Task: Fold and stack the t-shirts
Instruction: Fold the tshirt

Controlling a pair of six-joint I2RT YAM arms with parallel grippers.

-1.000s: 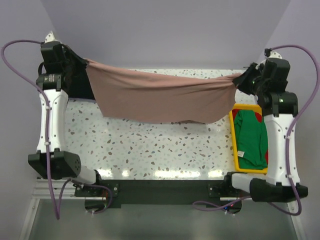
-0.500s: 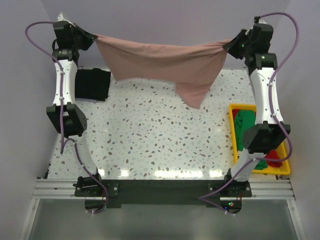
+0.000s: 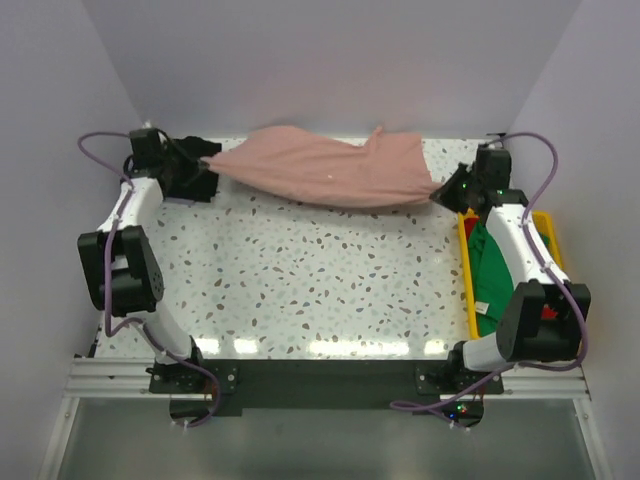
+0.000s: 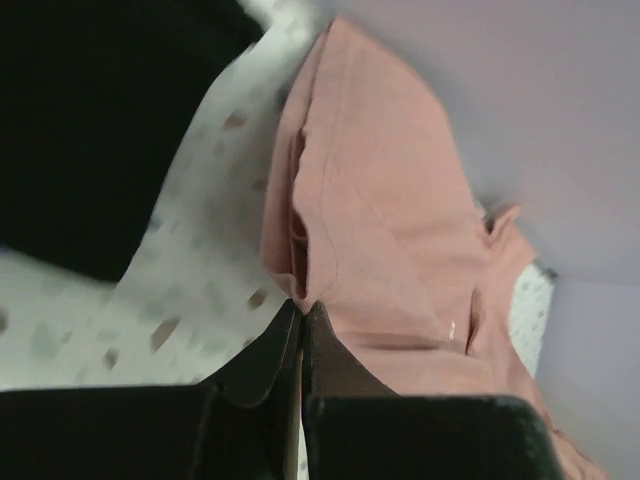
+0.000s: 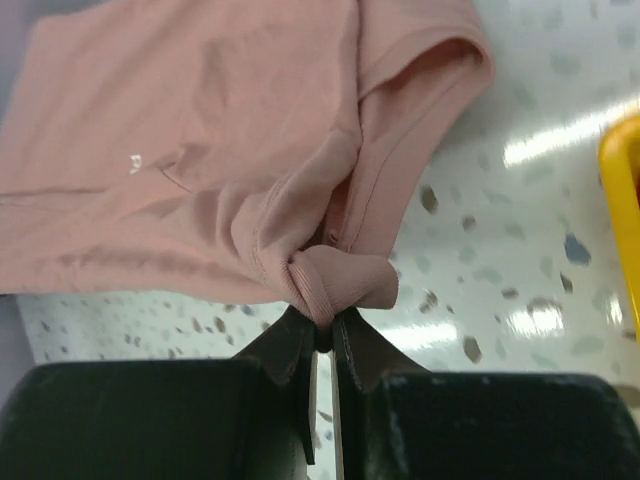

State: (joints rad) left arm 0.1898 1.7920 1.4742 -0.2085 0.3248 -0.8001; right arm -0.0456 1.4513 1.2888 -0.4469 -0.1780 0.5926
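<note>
The dusty-pink t-shirt (image 3: 320, 172) hangs stretched and rumpled above the far part of the table, held at both ends. My left gripper (image 3: 207, 163) is shut on its left end; in the left wrist view the pink t-shirt (image 4: 380, 230) runs away from the pinched fingertips (image 4: 302, 308). My right gripper (image 3: 443, 192) is shut on its right end, where a bunched ribbed hem of the pink t-shirt (image 5: 335, 280) sits between the fingers. A folded black t-shirt (image 3: 185, 170) lies under the left gripper, seen dark in the left wrist view (image 4: 90, 120). Green (image 3: 497, 275) and red (image 3: 549, 312) t-shirts lie in the bin.
A yellow plastic bin (image 3: 467, 272) stands at the table's right edge, beside the right arm; its rim (image 5: 622, 210) shows in the right wrist view. The speckled tabletop (image 3: 310, 270) spreads in front of the pink shirt. Purple walls close in the back and sides.
Both arms have come down from high above the table toward its far edge. The pink t-shirt, hanging stretched in the air before, is now being lowered toward the tabletop, still held at both ends.
</note>
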